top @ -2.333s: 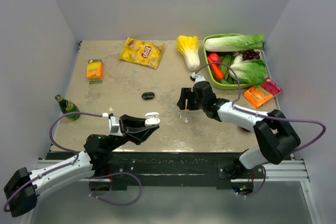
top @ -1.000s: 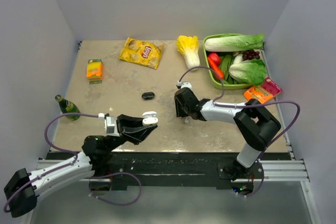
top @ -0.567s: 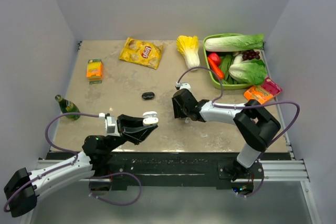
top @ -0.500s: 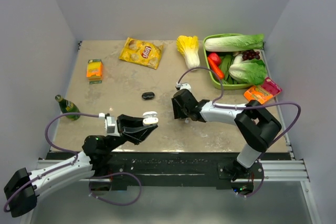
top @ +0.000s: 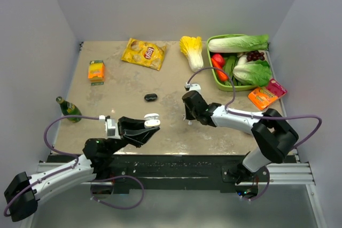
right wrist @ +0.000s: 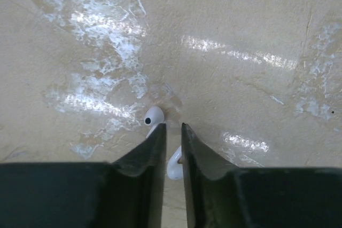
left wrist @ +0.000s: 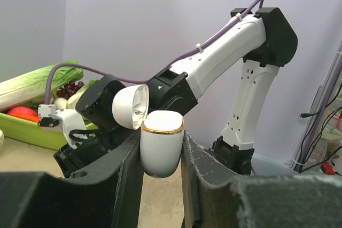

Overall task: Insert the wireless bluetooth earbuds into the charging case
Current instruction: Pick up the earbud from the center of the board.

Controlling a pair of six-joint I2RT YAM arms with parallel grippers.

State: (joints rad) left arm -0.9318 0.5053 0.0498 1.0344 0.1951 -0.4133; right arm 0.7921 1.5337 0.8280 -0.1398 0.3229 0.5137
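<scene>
My left gripper (left wrist: 161,156) is shut on a white charging case (left wrist: 162,148) with a gold rim, held upright above the table's near left. Its lid (left wrist: 130,106) is flipped open. From above, the case (top: 151,121) shows at the left fingertips. My right gripper (right wrist: 171,127) points down at the table centre, jaws drawn to a narrow gap. One white earbud (right wrist: 174,166) lies on the table below, seen through that gap. A second white earbud (right wrist: 154,116) lies on the table just outside the left fingertip. In the top view the right gripper (top: 188,117) leaves a white bud in sight.
A small black case (top: 150,97) lies mid-table. A chips bag (top: 143,53), an orange box (top: 96,70) and a green bottle (top: 68,109) are on the left. A napa cabbage (top: 192,50), a green vegetable basket (top: 211,76) and an orange packet (top: 262,97) are at the right.
The right gripper came down slightly and its jaws narrowed above a white earbud. The left arm with the case has barely moved.
</scene>
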